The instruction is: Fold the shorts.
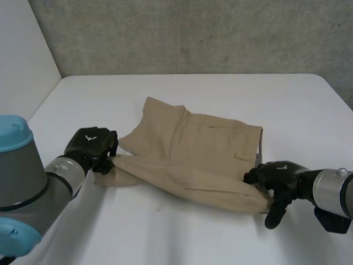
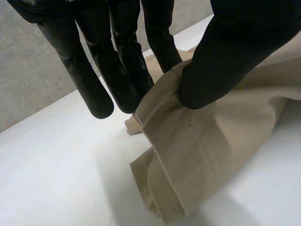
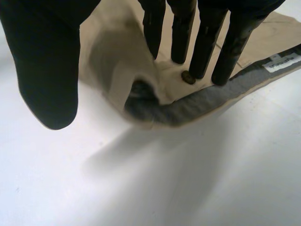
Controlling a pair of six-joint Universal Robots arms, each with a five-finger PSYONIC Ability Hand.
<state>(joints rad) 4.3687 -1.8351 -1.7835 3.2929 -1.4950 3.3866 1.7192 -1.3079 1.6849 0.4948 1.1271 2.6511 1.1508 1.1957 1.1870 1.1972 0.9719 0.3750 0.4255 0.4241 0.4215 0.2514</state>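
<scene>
Both hands met the tan shorts (image 1: 193,152) on the table (image 1: 220,94): left hand (image 1: 91,144) pinched a hem (image 2: 162,122), right hand (image 1: 278,175) only rested straight fingers (image 3: 204,47) on the waistband (image 3: 202,106), so you risked dragging the fold askew.

white table (image 1: 209,232) | grey concrete wall (image 1: 193,33) behind it | white panel (image 1: 22,55) beside wall
</scene>
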